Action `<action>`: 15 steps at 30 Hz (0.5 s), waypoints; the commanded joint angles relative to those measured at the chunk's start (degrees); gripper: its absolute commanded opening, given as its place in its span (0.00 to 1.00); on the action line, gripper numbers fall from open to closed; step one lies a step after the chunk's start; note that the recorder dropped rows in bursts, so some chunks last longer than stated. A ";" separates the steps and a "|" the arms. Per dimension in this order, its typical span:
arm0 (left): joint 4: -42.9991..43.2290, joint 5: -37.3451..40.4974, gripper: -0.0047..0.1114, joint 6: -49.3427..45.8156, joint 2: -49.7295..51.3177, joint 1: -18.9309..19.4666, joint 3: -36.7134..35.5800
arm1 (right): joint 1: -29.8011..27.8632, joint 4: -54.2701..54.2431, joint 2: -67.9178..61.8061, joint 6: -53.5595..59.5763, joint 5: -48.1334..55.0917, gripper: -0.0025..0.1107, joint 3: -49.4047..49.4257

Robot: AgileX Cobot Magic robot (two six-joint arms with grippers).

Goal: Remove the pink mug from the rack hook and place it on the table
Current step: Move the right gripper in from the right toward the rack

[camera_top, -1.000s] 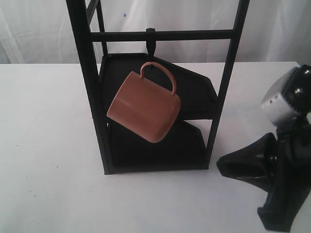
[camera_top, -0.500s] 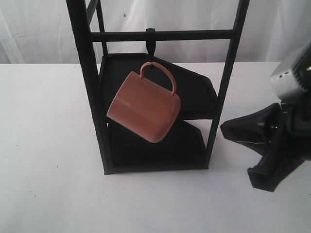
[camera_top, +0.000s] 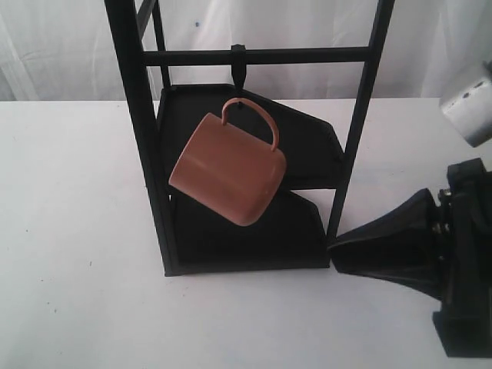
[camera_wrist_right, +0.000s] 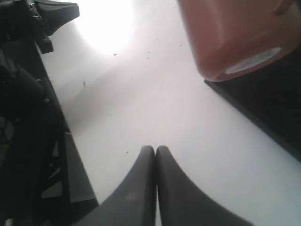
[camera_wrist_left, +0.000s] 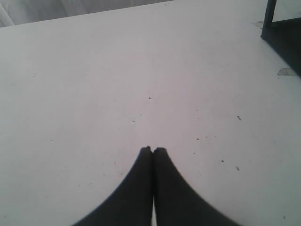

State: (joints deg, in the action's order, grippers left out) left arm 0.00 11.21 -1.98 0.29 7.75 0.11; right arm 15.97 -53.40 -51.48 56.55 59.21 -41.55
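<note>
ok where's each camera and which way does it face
Exterior: off the arms, slightly above, facing the rack with the pink mug hanging; right gripper low right.
Left wrist: on the left arm, past the shut left gripper, over the table and a rack corner.
Right wrist: behind the shut right gripper, facing the pink mug's base.
Shared: exterior and right wrist both show pink mug and right gripper.

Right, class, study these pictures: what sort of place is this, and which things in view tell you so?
Probably a robotics lab test bench, not a kitchen: a plain white table, a white curtain behind it, and the black right gripper beside a rack hung with one pink mug.
</note>
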 commanded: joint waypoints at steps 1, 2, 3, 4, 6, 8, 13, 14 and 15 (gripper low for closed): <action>-0.32 -0.08 0.04 0.06 -0.29 0.14 -0.11 | 0.02 1.43 -0.08 1.30 -4.31 0.02 0.53; -0.32 -0.08 0.04 0.06 -0.29 0.14 -0.11 | 0.02 1.31 -0.08 2.75 -4.30 0.02 0.83; -0.32 -0.08 0.04 0.06 -0.29 0.14 -0.11 | 0.02 0.83 0.05 3.76 -3.82 0.02 1.03; -0.32 -0.08 0.04 0.06 -0.29 0.14 -0.11 | 0.02 0.41 0.05 4.03 -2.60 0.02 1.03; -0.32 -0.08 0.04 0.06 -0.29 0.14 -0.11 | 0.02 -1.87 0.05 4.03 1.23 0.02 1.03; -0.32 -0.08 0.04 0.06 -0.29 0.14 -0.11 | 0.02 -5.04 0.79 4.03 6.60 0.02 1.03; -0.32 -0.08 0.04 0.06 -0.29 0.14 -0.11 | 1.38 -2.83 5.55 -0.28 8.12 0.02 1.03; -0.32 -0.08 0.04 0.06 -0.29 0.14 -0.11 | 1.69 -1.13 6.73 -2.03 7.29 0.02 0.90; -0.32 -0.08 0.04 0.06 -0.29 0.14 -0.11 | 2.00 0.42 7.75 -4.05 6.63 0.02 0.64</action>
State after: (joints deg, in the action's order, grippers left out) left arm 0.00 11.21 -1.98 0.29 7.75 0.11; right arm 17.16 -56.03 -46.41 56.55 66.74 -40.78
